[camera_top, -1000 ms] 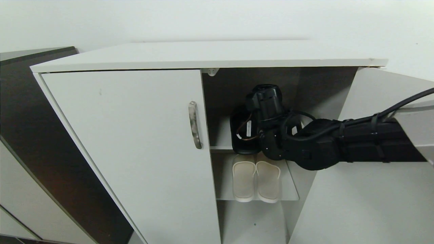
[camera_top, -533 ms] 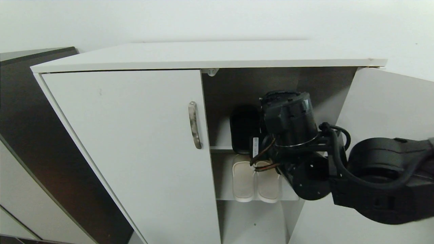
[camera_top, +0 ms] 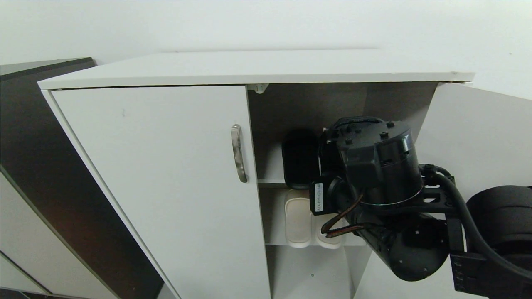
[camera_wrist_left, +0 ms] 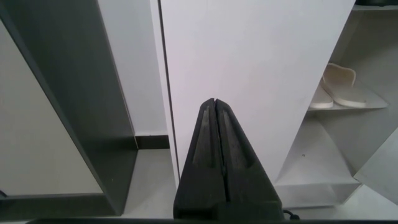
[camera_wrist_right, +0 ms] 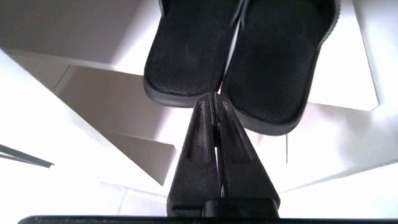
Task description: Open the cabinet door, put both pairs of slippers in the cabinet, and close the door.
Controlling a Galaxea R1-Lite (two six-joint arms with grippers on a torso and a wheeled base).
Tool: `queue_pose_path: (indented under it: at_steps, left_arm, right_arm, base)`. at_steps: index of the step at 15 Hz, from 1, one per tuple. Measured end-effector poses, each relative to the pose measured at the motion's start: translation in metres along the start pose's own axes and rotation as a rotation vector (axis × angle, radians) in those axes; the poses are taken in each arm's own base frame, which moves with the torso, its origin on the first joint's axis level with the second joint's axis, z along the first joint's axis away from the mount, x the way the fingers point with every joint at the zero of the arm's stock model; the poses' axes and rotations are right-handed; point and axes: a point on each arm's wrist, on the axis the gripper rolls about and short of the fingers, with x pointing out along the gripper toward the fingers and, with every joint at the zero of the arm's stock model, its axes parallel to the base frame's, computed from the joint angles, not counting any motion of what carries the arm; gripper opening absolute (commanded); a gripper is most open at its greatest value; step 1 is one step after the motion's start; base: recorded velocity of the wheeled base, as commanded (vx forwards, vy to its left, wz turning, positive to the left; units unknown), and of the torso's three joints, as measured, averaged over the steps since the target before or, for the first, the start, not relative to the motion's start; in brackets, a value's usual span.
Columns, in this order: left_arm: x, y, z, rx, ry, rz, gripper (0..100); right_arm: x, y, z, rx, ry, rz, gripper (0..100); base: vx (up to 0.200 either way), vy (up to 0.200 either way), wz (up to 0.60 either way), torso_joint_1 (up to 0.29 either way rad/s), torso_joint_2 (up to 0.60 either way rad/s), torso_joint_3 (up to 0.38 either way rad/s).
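Standing open at the robot's right, the right door [camera_top: 469,137] exposes the cabinet [camera_top: 249,66] interior; the left door [camera_top: 158,174] is closed, with its metal handle [camera_top: 237,153] near the inner edge.

Head view: the black slippers [camera_top: 298,160] sit on the upper shelf [camera_top: 270,181], heels at its front edge. The white slippers [camera_top: 298,220] sit on the shelf below, likewise heels at the front edge. The right arm [camera_top: 374,166] covers part of both pairs. It carries a white label [camera_top: 318,197] whose print is too small to read.

Right wrist view: the right gripper [camera_wrist_right: 214,98] has its fingers pressed together on nothing, tips aligned with the gap between the black heels. Contact cannot be determined.

Left wrist view: the left gripper [camera_wrist_left: 214,102] is likewise pressed together and empty, facing the closed door.
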Motion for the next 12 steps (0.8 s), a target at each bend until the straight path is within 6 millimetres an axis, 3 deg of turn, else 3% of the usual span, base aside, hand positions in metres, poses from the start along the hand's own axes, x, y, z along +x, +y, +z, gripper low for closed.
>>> queue_pose_path:
  at_steps: [4, 12]
  left_arm:
    - [0.000, 0.000, 0.000, 0.000, 0.000, 0.000, 0]
    - [0.000, 0.000, 0.000, -0.001, 0.001, 0.000, 0]
  right_arm:
    - [0.004, 0.003, -0.003, 0.016, -0.021, 0.003, 0]
    - [0.009, 0.005, -0.011, -0.005, -0.005, -0.004, 0]
  base:
    - [0.000, 0.000, 0.00, 0.000, 0.00, 0.000]
    - [-0.200, 0.000, 0.00, 0.005, 0.00, 0.001]
